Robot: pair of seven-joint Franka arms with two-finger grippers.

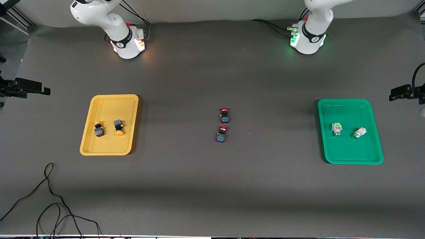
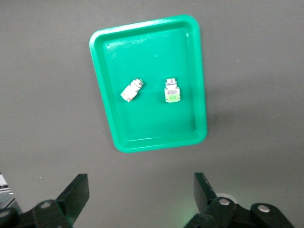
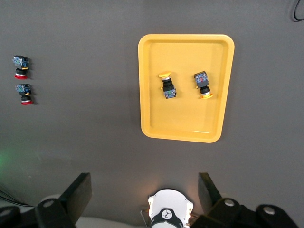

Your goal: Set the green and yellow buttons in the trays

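Note:
Two yellow-capped buttons [image 1: 99, 129] [image 1: 118, 127] lie in the yellow tray [image 1: 109, 99] at the right arm's end of the table; the right wrist view shows them [image 3: 167, 87] [image 3: 203, 84] in that tray [image 3: 185, 40]. Two whitish buttons with pale green parts [image 1: 336, 128] [image 1: 359, 132] lie in the green tray [image 1: 345, 103]; the left wrist view shows them [image 2: 132, 90] [image 2: 172, 91] in the tray [image 2: 142, 31]. My left gripper [image 2: 141, 187] is open and empty, high over the table beside the green tray. My right gripper [image 3: 144, 187] is open and empty, high over the table beside the yellow tray. Both hands show in the front view.
Two red-capped dark switches [image 1: 224, 115] [image 1: 222, 134] lie on the grey mat mid-table, also in the right wrist view [image 3: 21, 66] [image 3: 23, 93]. A black cable [image 1: 53, 205] loops near the front edge at the right arm's end. My black grippers hang over both table ends.

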